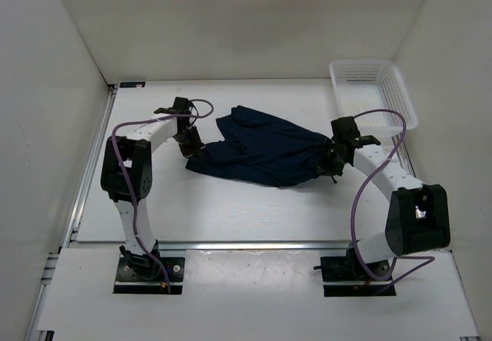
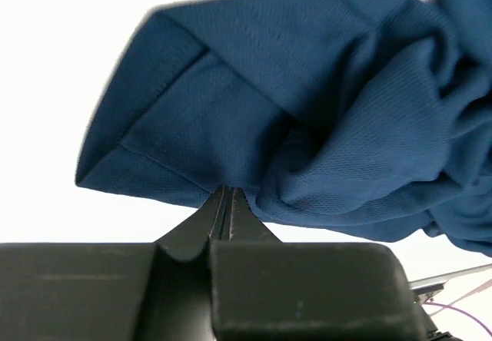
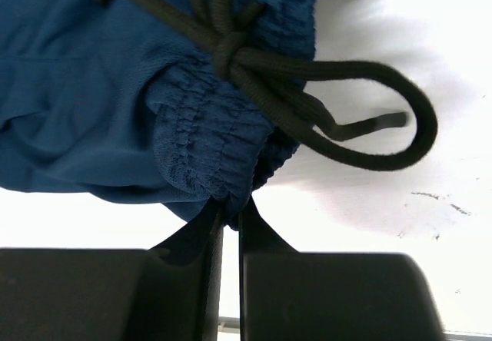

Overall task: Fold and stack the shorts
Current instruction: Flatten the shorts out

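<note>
The dark navy shorts lie crumpled between my two grippers over the middle of the white table. My left gripper is shut but empty, just over a hemmed leg edge of the shorts. My right gripper is shut on the elastic waistband, its gripper clamped on the gathered edge. The black drawstring is knotted and loops out to the right of the waistband.
A white mesh basket stands at the back right corner of the table. White walls close in the table on the left, back and right. Purple cables run along both arms.
</note>
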Motion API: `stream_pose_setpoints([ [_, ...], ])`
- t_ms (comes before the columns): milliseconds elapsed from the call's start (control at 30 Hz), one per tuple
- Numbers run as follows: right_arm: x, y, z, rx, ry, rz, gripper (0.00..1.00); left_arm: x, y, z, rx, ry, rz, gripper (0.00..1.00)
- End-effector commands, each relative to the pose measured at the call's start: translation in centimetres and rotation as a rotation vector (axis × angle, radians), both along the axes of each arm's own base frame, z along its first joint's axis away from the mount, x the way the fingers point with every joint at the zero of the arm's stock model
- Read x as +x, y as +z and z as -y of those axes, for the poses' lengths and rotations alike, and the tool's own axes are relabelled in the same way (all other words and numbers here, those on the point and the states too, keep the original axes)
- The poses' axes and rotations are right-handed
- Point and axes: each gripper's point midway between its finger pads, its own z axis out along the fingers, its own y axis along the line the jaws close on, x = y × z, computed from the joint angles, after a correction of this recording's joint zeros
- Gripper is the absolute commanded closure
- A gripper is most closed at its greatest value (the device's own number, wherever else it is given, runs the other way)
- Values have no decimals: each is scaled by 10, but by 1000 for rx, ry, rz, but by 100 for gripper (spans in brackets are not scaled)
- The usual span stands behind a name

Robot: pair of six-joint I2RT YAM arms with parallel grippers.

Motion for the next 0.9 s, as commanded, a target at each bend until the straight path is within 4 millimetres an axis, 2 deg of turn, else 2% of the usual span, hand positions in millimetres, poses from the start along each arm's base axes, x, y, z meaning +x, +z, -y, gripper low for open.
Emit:
stream_pose_setpoints([
  [0, 12, 28, 1, -23, 45, 78, 100, 20, 30, -6, -2, 6, 94, 90],
  [33, 12, 28, 1, -23, 45, 78, 100, 17, 29, -6, 1, 6, 83, 90],
  [67, 10, 27, 1, -25, 45, 67, 100, 18, 34, -5, -10, 3, 93, 79],
  [100, 12, 30, 1, -27, 53, 78, 100, 10, 33, -6, -7, 3, 78, 34],
  [133, 12, 30, 1, -27, 53, 78, 100, 7, 33, -7, -6, 3, 74, 17],
  [167, 12, 30, 1, -27, 53, 78, 100, 4, 30, -12, 20, 11, 73, 6],
  [200, 12, 30, 1, -27, 53, 78, 100, 1, 26, -12, 35, 15, 64, 0],
  [233, 9, 27, 2, -29, 53, 68, 100, -2, 20, -14, 49, 17, 46, 0],
  [333, 9, 24, 2, -31, 53, 58, 100, -10, -4, -12, 64, 5, -19, 2],
  [467, 9, 24, 2, -31, 53, 58, 100, -1, -18, -18, 113, 14, -32, 15],
  [567, 7, 26, 2, -31, 53, 58, 100, 1, -24, -20, 128, 7, -40, 37],
  [600, 5, 28, 3, -35, 62, 60, 100, 5, -21, -19, 125, 8, -28, 65],
  [667, 6, 27, 5, -44, 57, 62, 100, 8, -18, -21, 111, 6, -21, 90],
  [800, 16, 39, 5, -55, 70, 95, 100, 21, 10, -29, 105, 15, 25, 90],
  [833, 20, 41, 4, -56, 70, 90, 100, 34, 31, -36, 98, 32, 80, 90],
  [867, 34, 52, 2, -56, 80, 122, 100, 39, 43, -39, 95, 42, 101, 90],
])
